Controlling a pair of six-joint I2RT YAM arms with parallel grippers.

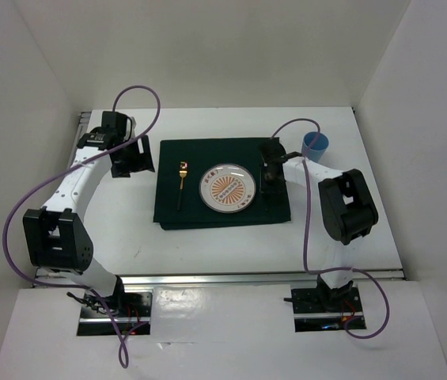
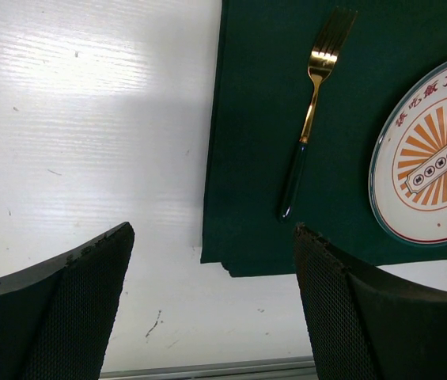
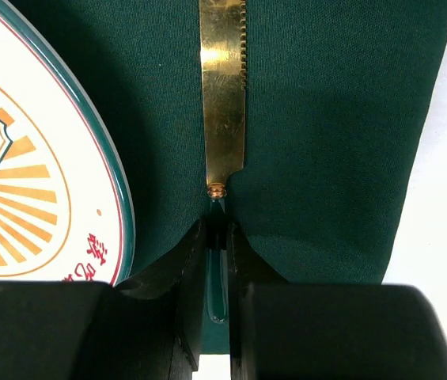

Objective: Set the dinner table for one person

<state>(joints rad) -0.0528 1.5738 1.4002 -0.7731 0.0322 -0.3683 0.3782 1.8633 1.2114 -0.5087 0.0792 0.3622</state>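
On the white dinner table (image 1: 365, 237) lies a dark green cloth (image 1: 223, 215) with a round patterned plate (image 1: 227, 190) in its middle. A gold fork (image 1: 181, 184) with a dark handle rests on the cloth left of the plate. My right gripper (image 1: 270, 180) is just right of the plate. In the right wrist view it (image 3: 217, 226) is shut on the dark green handle of a gold knife (image 3: 223, 95), blade pointing away over the cloth. My left gripper (image 2: 214, 229) is open with nothing in it, over the cloth's left edge, near the fork (image 2: 312, 103).
A blue cup (image 1: 316, 145) stands at the back right, behind the right arm's forearm. White walls enclose the table on three sides. An aluminium rail (image 1: 263, 277) runs along the near edge in front of the arm bases.
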